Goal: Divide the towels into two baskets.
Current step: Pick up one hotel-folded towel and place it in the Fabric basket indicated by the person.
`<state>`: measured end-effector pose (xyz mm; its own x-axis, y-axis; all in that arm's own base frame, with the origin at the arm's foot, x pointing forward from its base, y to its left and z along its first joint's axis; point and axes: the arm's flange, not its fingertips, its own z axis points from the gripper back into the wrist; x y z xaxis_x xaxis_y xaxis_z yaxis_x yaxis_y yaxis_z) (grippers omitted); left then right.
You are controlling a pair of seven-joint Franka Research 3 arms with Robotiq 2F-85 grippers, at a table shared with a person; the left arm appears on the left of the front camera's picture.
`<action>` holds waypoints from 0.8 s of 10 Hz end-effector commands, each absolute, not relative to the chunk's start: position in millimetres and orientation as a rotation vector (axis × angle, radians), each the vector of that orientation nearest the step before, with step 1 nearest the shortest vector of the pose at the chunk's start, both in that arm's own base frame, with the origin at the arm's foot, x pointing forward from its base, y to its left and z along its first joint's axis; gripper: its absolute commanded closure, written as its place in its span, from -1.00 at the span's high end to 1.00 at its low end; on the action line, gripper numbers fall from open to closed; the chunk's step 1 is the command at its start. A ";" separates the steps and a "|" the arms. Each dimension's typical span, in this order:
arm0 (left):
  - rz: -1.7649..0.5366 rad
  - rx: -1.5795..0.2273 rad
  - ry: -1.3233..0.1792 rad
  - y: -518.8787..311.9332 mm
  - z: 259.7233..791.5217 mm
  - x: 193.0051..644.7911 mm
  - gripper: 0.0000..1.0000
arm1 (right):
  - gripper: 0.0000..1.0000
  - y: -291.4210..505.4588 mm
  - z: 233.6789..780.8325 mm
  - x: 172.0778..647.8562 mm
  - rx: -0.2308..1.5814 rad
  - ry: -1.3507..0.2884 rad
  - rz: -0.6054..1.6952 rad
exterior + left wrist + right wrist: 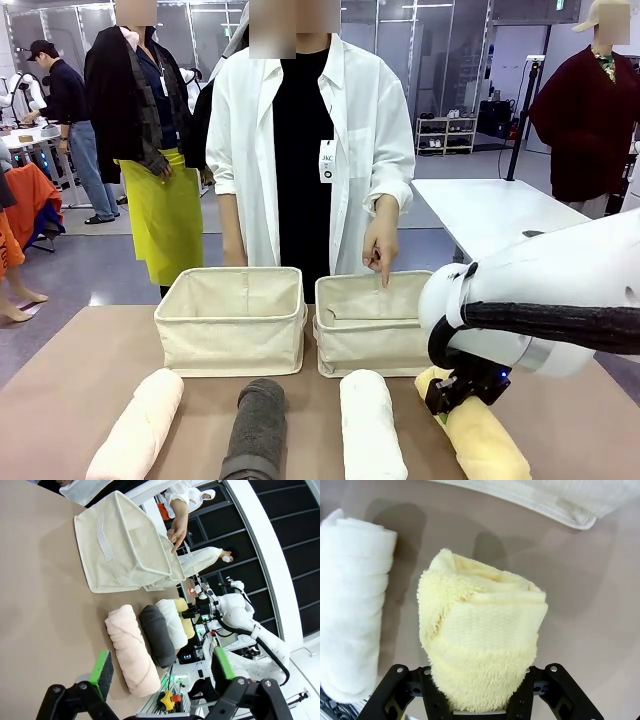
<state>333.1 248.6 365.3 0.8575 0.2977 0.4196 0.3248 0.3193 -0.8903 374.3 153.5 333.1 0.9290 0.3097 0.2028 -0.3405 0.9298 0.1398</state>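
At the table's (60,400) near right corner, the right end effector (452,398) is clenching the pale yellow towel (480,630) toward its far end, and the terry is bulging between the fingers while the roll is lying on the table. It appears to be the first pick of the sorting. Along the near edge the white towel (370,425) is lying just beside the yellow one, with the dark grey towel (257,425) and the pale pink towel (140,425) running in a row toward the left. The left end effector (162,670) is hanging released above the table's left part, holding nothing between its green pads. Beyond the row, the left basket (232,340) and the right basket (365,345) are standing side by side at mid-table, touching or nearly so, and both are looking empty as far as their insides can be seen. At the far edge a person's hand (380,245) is pointing a finger down into the right basket. The next move is probably calling for a lift clear of the table and a short carry over that basket's near rim. Gripped off-centre, the roll is likely to sag or loosen, the soft rim could be snagging it, and the pointing hand is hovering right where the towel would be going.
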 end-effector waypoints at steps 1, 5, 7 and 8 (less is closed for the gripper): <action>-0.027 -1.263 -0.586 250.1 368.5 330.4 1.00 | -0.57 133.5 373.4 334.9 0.277 -0.206 0.522; -0.027 -1.263 -0.586 250.1 368.5 330.4 1.00 | -0.57 158.0 456.3 354.2 0.188 -0.255 1.135; -0.027 -1.263 -0.586 250.1 368.5 330.4 1.00 | -0.57 168.9 476.9 353.0 0.219 -0.149 1.434; -0.027 -1.263 -0.586 250.1 368.5 330.4 1.00 | -0.57 174.1 479.4 350.7 0.189 -0.134 1.492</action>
